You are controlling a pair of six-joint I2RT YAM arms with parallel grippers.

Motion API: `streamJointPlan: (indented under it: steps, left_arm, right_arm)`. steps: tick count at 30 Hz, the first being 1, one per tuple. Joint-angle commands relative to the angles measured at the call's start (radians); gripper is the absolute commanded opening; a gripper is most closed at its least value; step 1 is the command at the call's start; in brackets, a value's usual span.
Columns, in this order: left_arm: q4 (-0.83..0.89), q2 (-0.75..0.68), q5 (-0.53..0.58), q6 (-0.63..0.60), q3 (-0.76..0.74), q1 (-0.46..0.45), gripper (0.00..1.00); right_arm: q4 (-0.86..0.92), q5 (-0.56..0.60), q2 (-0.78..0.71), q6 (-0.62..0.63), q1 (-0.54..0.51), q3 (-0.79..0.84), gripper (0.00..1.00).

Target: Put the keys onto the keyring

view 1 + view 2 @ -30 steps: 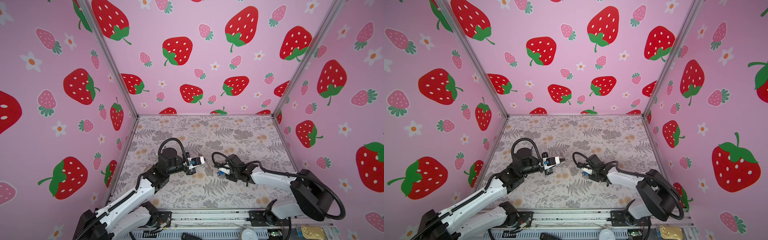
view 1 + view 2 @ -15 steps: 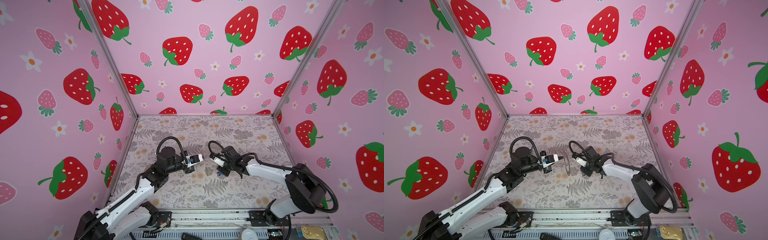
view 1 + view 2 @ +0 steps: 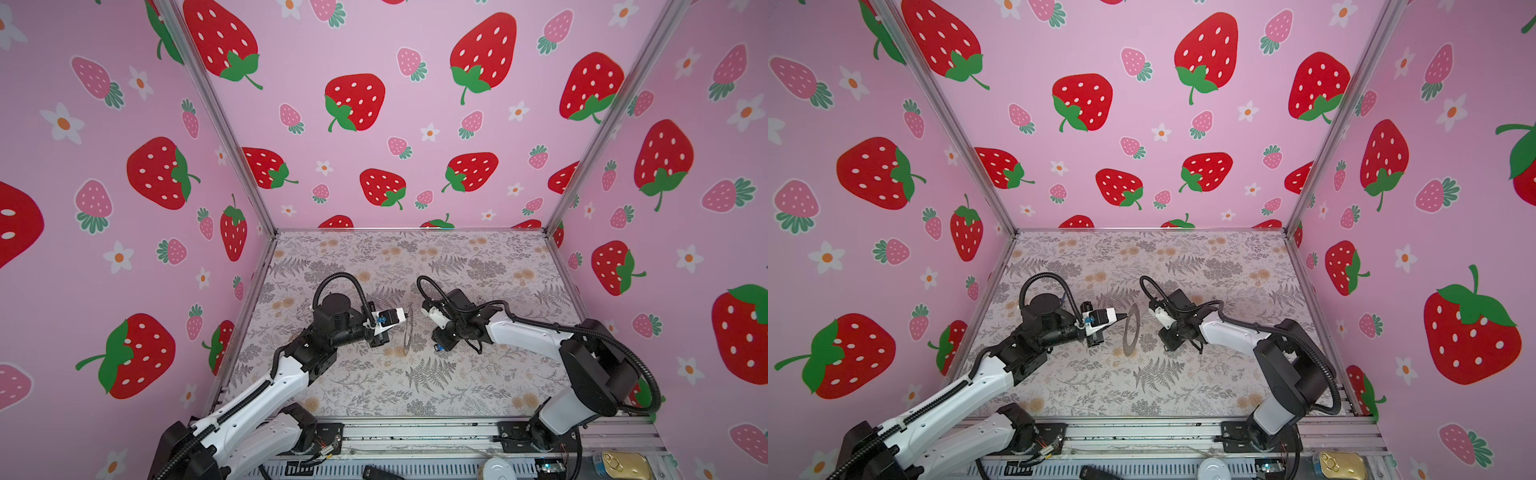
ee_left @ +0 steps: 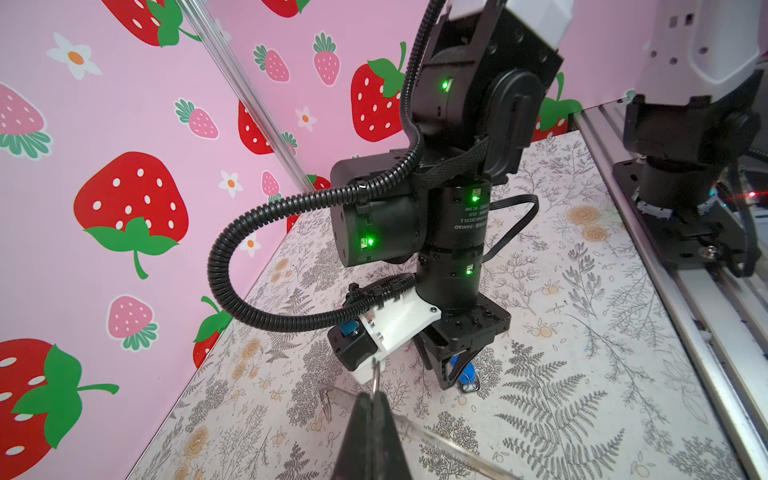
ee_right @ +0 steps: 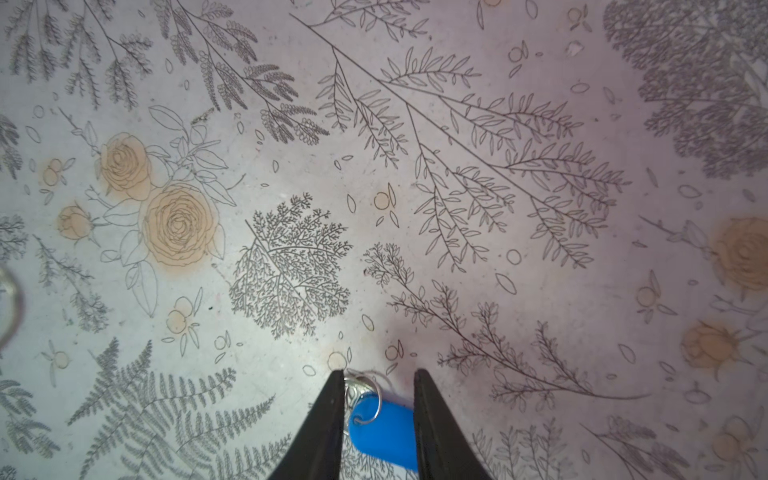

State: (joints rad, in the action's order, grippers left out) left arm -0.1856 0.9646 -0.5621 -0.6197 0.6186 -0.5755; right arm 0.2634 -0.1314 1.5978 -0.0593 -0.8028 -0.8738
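My left gripper (image 3: 1124,316) is shut on the keyring (image 3: 1136,311), a thin dark grey ring held upright on edge above the mat in both top views (image 3: 406,345). In the left wrist view the ring's rim (image 4: 376,374) sticks out past the closed fingertips (image 4: 371,399). The keys, a small blue oval tag (image 5: 384,424) with a silver loop, lie on the mat between the black fingers of my right gripper (image 5: 379,380). The fingers are still open, not yet gripping the tag or its loop. The right gripper (image 3: 438,347) points down, just right of the ring.
The floral mat (image 3: 415,386) is walled by pink strawberry panels on three sides. An aluminium rail (image 3: 415,432) with both arm bases runs along the front edge. The right arm's black wrist and cable (image 4: 449,232) stand close in front of the left gripper.
The right arm's wrist has swung inward and stands more upright over the blue tag, and its jaws have narrowed around it. The left gripper still holds the ring, hardly moved.
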Motion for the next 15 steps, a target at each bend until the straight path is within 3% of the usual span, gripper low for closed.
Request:
streamJointPlan:
  steps: [1,10,15]
  left_arm:
    - [-0.052,0.003,-0.033,0.006,0.021,0.005,0.00]
    - [-0.061,0.011,-0.043,0.016,0.021,0.005,0.00]
    - [-0.064,0.014,-0.045,0.020,0.021,0.005,0.00]
  right_arm:
    - [0.035,0.003,0.008,-0.051,0.001,0.016,0.32]
    - [0.049,0.007,0.040,-0.054,-0.011,0.015,0.32]
    - [0.059,-0.005,0.064,-0.053,-0.019,0.016,0.25]
